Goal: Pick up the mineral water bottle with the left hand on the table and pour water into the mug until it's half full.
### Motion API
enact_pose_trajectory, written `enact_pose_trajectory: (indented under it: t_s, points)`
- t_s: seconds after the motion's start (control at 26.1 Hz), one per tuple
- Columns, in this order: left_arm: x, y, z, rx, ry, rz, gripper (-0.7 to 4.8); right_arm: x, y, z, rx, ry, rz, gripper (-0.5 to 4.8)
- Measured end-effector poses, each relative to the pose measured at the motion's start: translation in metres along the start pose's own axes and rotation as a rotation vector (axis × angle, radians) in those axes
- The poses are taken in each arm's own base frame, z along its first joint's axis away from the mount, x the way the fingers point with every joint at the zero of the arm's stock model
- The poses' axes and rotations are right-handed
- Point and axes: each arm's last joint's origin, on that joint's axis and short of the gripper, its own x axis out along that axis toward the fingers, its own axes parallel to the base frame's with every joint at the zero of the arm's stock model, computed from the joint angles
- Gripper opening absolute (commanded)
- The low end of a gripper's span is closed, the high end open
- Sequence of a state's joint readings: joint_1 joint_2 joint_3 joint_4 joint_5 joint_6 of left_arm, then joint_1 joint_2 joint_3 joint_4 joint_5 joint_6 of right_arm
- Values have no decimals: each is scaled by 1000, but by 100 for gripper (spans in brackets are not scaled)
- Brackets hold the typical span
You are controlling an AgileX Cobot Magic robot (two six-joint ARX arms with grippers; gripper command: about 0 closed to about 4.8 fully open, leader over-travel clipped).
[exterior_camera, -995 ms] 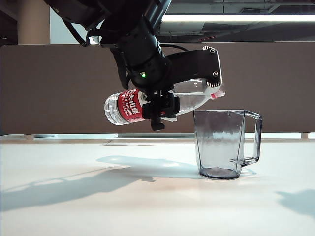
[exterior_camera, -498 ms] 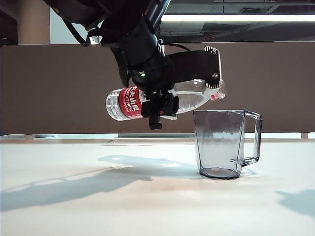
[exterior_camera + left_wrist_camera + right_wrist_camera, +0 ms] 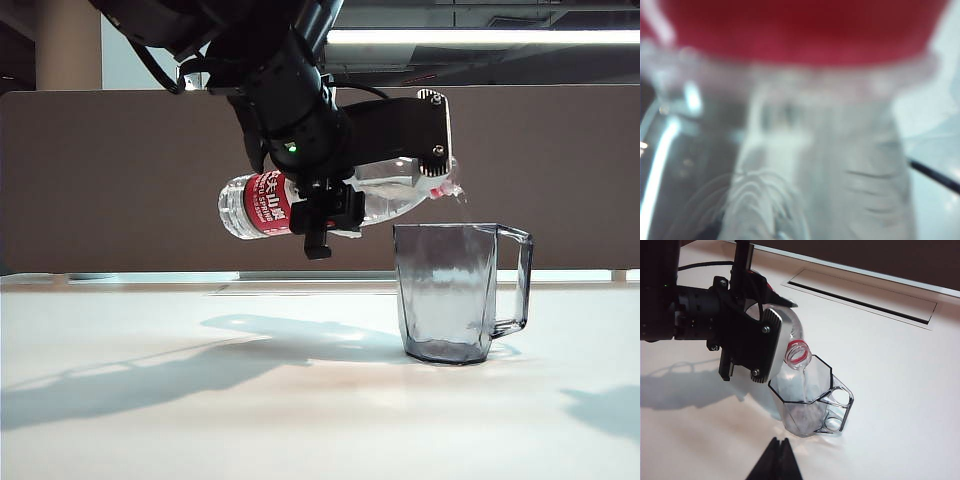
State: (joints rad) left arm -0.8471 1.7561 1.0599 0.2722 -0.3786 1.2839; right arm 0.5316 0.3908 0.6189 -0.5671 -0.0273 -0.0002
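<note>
The bottle [image 3: 300, 200] wears a red-and-white label with Chinese characters. It is clear, lying almost level, its red-ringed mouth above the rim of the grey mug [image 3: 455, 292], trickling water [image 3: 803, 382]. The left gripper [image 3: 370, 195] clamps its middle at twelve o'clock above the table [image 3: 200, 400]. The right gripper [image 3: 776, 460] is closed, near the mug.

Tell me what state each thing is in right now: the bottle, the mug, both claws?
mineral water bottle: uncapped, tipped nearly level, mouth over the mug
water: thin stream falling into the mug
mug: upright on the table
left claw: shut on the bottle
right claw: shut, holding nothing, off to the side
</note>
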Motion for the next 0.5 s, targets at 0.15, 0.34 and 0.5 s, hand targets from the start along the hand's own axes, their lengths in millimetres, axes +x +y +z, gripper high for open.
enact_pose_trajectory:
  t_s: [0.15, 0.34, 0.5]
  points:
    - [0, 0, 0, 13, 8, 4, 213, 0, 0, 0, 0, 0, 0, -2]
    - [0, 1, 0, 13, 11, 18, 213, 0, 0, 0, 0, 0, 0, -2]
    - [0, 2, 0, 16, 11, 19, 213, 0, 0, 0, 0, 0, 0, -2]
